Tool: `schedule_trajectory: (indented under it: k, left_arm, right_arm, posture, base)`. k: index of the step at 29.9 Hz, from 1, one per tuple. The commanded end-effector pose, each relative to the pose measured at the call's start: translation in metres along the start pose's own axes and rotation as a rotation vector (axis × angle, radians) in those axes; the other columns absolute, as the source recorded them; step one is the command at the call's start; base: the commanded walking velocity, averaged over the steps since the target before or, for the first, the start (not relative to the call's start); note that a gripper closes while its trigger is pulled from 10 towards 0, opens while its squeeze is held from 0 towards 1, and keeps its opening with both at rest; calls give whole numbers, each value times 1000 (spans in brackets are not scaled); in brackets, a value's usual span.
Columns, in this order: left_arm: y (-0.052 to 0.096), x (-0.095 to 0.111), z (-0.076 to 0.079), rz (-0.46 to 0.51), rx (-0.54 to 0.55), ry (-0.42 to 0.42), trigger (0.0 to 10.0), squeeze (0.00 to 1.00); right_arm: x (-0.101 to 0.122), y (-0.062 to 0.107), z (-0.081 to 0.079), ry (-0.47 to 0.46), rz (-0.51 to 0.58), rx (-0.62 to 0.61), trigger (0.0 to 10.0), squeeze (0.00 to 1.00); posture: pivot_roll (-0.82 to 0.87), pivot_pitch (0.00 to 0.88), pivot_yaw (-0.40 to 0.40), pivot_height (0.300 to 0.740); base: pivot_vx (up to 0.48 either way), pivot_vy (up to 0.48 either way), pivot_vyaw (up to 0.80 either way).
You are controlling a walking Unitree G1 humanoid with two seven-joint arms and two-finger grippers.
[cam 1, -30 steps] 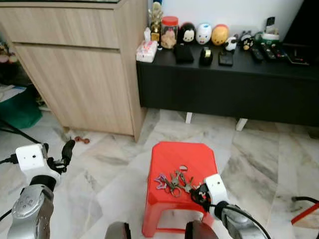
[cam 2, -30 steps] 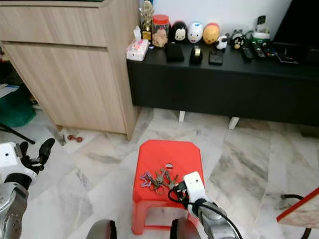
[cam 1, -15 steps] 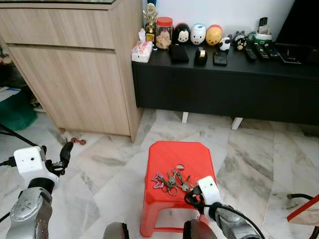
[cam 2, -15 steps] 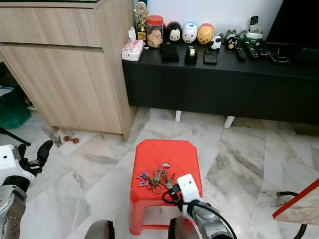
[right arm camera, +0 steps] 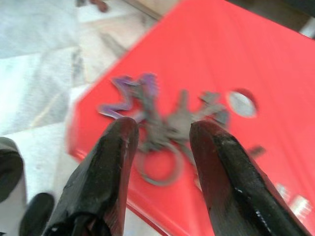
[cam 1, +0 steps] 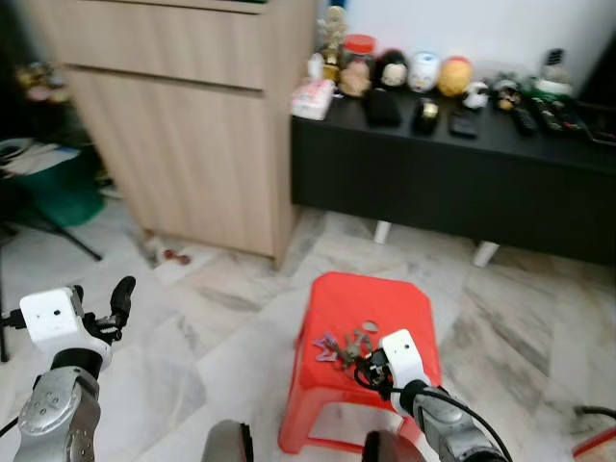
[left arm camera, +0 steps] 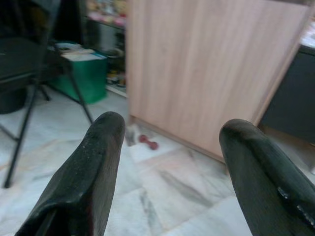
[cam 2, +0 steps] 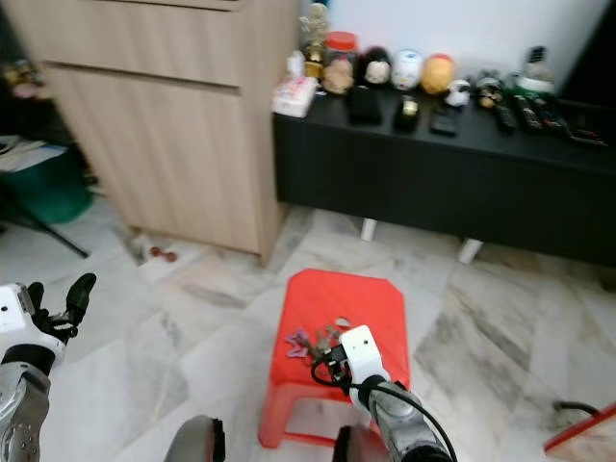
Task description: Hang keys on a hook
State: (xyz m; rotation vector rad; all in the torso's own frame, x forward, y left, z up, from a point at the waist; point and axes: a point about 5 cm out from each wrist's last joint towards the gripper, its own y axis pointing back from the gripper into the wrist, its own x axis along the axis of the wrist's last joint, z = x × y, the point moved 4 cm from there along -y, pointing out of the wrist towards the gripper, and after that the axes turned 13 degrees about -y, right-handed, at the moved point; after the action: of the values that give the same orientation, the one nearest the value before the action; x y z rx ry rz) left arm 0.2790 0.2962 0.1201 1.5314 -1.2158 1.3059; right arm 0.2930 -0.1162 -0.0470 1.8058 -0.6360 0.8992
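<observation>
Right gripper (right arm camera: 160, 147): fingers spread, poised just above keys (right arm camera: 167, 120) lying loose on red stool (cam 1: 371, 298). Risk: closing on one key only; the bunch slides off the edge.

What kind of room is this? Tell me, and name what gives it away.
Probably a home living room: a marble floor, a low black console lined with figurines and remote controls, a wooden cabinet, and a red plastic stool holding keys.

The keys (right arm camera: 170, 125) just beyond the spread fingertips of the right gripper (right arm camera: 160, 135) are blurred, so single keys cannot be told apart.
</observation>
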Motion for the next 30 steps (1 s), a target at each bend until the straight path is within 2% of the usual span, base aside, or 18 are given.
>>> schedule_trajectory:
  k: [1, 8, 14, 21, 26, 30]
  left_arm:
    - [-6, 3, 8, 14, -24, -9, 10000, 0]
    - [-16, 6, 27, 28, -79, 13, 10000, 0]
    - [-12, 2, 36, 24, -87, 37, 10000, 0]
    - [-10, -7, 51, -2, -144, 30, 10000, 0]
    - [-14, -6, 55, 2, -161, 26, 10000, 0]
    - [-15, -6, 57, 4, -166, 15, 10000, 0]
  right_arm:
    - [-4, 4, 8, -29, 1, -28, 10000, 0]
    - [-3, 7, 15, -39, 22, -48, 10000, 0]
    - [-13, 12, 17, -7, -4, -39, 10000, 0]
    - [-4, 12, 26, -37, 19, -79, 10000, 0]
    - [3, 9, 25, -49, 42, -89, 10000, 0]
    - [-1, 9, 20, -40, 38, -72, 10000, 0]
  posture:
    - [98, 43, -62, 621]
    - [67, 53, -58, 621]
    - [56, 66, -83, 621]
    - [51, 54, -80, 621]
    - [41, 51, -73, 621]
    - [39, 47, -71, 621]
  base:
    - [0, 0, 0]
    - [0, 0, 0]
    - [0, 0, 0]
    - [0, 0, 127]
    - [0, 0, 0]
    - [0, 0, 0]
